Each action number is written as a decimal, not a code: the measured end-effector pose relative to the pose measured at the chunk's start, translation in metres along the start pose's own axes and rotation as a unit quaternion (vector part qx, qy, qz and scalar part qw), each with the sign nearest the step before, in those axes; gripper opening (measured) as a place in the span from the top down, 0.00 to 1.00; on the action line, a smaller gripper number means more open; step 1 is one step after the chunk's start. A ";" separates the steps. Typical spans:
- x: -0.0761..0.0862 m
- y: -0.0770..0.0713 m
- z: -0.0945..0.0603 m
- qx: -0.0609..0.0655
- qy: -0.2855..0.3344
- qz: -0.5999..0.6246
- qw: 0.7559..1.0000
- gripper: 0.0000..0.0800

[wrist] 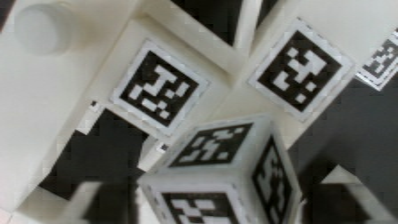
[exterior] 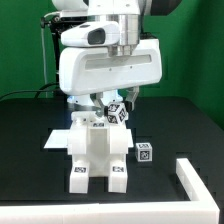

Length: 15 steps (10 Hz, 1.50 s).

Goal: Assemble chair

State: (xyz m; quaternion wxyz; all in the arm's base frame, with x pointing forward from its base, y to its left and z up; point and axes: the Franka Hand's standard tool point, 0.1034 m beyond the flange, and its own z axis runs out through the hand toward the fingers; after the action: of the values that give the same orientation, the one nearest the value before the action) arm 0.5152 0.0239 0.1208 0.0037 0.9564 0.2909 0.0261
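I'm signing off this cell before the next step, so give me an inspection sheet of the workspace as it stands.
surface: black table, matte.
job's things: partly built white chair stands mid-table; a tagged part sits just above it; a small tagged block lies on the table to the exterior view's right of the chair.
clutter: nothing seen.
grippers: gripper low over the chair; the jaws are closing on the tagged part.
cables: black cables in the background.
surroundings: low white wall, green backdrop.

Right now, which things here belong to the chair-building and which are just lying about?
Job: half-built chair, small tagged piece at the tool, loose tagged block beside the chair (probably).
Just there: low white wall, black table.
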 end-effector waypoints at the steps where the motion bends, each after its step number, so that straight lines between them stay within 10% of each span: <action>1: 0.000 0.000 0.000 0.000 0.000 0.000 1.000 0.64; 12: 0.003 0.007 0.001 -0.014 0.018 0.133 0.991 0.64; 15: 0.002 0.007 0.002 -0.004 0.023 0.310 0.950 0.64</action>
State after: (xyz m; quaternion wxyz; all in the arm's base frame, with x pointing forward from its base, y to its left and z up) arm 0.5211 0.0194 0.1190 -0.0077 0.9986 -0.0205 0.0485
